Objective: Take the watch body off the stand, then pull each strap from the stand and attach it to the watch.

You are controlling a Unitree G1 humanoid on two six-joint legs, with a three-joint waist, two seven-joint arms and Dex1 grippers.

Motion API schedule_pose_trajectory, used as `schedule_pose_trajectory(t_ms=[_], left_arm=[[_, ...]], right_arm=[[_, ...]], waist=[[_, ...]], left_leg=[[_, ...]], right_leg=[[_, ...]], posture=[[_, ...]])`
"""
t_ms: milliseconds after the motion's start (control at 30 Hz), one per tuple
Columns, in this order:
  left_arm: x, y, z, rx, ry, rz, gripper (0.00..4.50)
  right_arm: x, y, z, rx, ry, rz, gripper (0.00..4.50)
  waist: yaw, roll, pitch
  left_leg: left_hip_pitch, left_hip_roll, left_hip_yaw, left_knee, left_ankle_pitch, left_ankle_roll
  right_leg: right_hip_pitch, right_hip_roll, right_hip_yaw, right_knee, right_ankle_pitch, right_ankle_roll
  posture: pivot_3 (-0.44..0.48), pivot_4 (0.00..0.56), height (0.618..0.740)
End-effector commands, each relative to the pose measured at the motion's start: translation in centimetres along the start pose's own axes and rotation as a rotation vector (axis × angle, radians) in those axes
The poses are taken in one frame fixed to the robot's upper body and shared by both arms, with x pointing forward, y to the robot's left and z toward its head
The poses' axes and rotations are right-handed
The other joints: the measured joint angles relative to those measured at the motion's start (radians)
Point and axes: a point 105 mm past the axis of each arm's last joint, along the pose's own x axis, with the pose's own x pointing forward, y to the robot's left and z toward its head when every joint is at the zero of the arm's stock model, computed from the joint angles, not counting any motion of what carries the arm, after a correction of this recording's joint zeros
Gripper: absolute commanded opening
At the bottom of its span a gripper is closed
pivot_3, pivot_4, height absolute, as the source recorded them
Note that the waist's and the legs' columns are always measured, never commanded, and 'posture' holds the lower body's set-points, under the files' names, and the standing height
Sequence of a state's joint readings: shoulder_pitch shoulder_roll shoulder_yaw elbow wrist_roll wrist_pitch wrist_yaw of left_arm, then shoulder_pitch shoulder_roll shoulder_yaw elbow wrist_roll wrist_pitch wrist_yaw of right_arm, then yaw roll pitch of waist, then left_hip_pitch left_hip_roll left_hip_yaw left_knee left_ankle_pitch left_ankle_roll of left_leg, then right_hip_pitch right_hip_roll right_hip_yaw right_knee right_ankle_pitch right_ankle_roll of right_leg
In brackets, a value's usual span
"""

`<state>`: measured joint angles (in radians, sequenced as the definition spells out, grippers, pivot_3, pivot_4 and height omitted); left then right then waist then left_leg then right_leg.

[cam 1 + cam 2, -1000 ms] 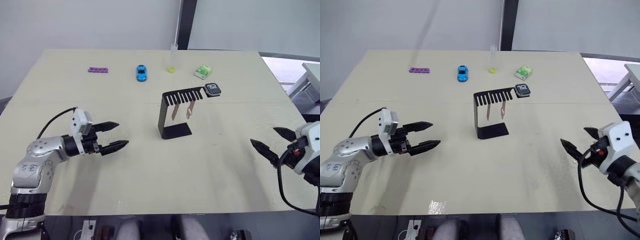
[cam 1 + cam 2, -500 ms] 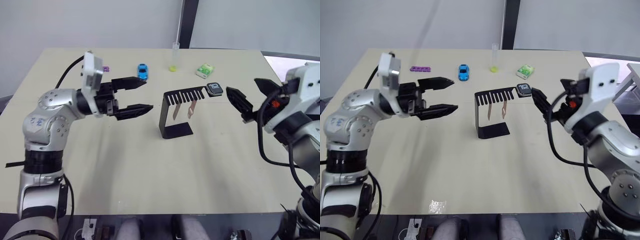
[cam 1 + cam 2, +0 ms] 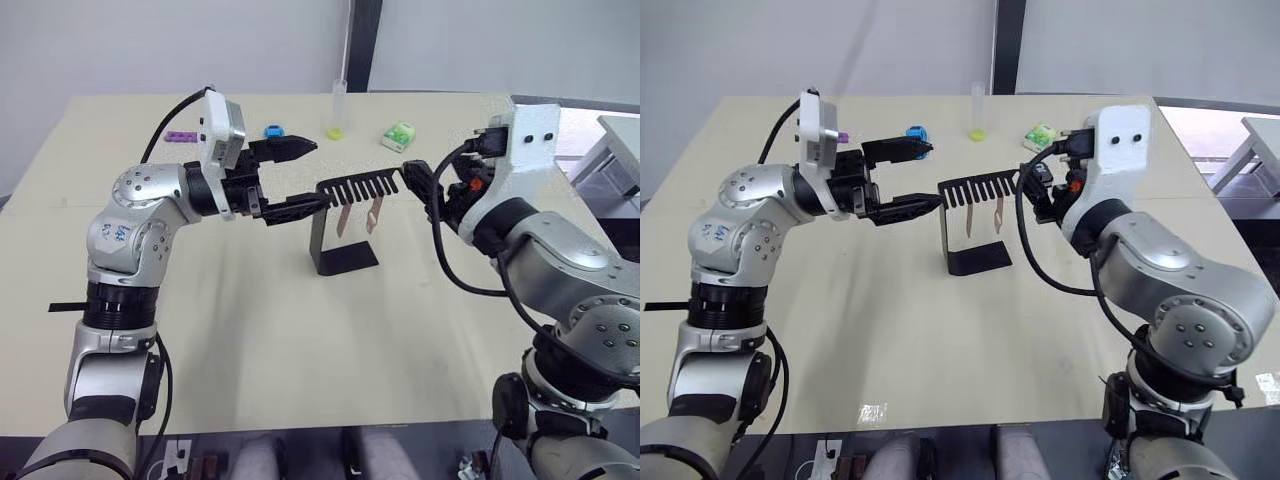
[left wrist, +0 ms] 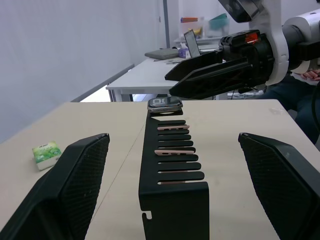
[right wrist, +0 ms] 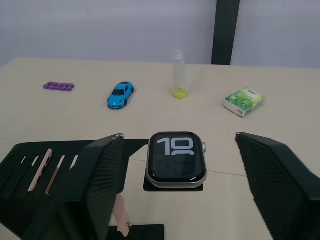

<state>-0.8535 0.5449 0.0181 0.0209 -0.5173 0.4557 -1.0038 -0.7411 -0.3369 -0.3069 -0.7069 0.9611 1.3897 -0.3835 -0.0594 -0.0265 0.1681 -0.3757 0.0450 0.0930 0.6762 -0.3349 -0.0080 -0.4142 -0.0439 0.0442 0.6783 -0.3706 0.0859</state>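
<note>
Closing squarely on the grey rim looks wise: the right gripper (image 5: 175, 200), fingers spread wide, straddles the small square grey-rimmed black-screen watch body (image 5: 175, 159) resting on the end of the black bent sheet-metal stand (image 3: 342, 226). The left gripper (image 4: 175, 195), also wide and empty, flanks the stand's other end. Two pale pink-beige rubbery straps (image 3: 360, 216) hang in its slots. A clear plastic tube (image 5: 179, 73) beyond the stand holds yellow at its bottom.

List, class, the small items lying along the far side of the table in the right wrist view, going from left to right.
purple perforated strip → blue toy car → clear tube with yellow base → green-and-white packet
</note>
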Motion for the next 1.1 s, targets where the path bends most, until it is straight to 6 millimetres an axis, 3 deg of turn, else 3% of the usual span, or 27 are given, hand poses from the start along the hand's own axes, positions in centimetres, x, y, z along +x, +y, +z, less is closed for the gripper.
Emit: schedule_pose_trajectory(t_ms=[33, 1100], left_arm=[[0.1, -0.2, 1.0, 0.051, -0.015, -0.012, 4.50], [0.0, 0.0, 1.2, 0.057, -0.023, 0.002, 4.50]], right_arm=[[-0.2, 0.2, 0.8, -0.017, -0.038, -0.016, 3.35], [1.7, 0.1, 0.2, 0.028, -0.001, -0.021, 3.35]], waist=[[0.000, 0.000, 0.000], [-0.001, 0.000, 0.000]], left_leg=[[0.000, 0.000, 0.000, 0.000, 0.000, 0.000], [0.000, 0.000, 0.000, -0.001, 0.000, 0.000]], right_leg=[[0.000, 0.000, 0.000, 0.000, 0.000, 0.000], [0.000, 0.000, 0.000, 0.000, 0.000, 0.000]], posture=[[0.000, 0.150, 0.740], [0.000, 0.150, 0.740]])
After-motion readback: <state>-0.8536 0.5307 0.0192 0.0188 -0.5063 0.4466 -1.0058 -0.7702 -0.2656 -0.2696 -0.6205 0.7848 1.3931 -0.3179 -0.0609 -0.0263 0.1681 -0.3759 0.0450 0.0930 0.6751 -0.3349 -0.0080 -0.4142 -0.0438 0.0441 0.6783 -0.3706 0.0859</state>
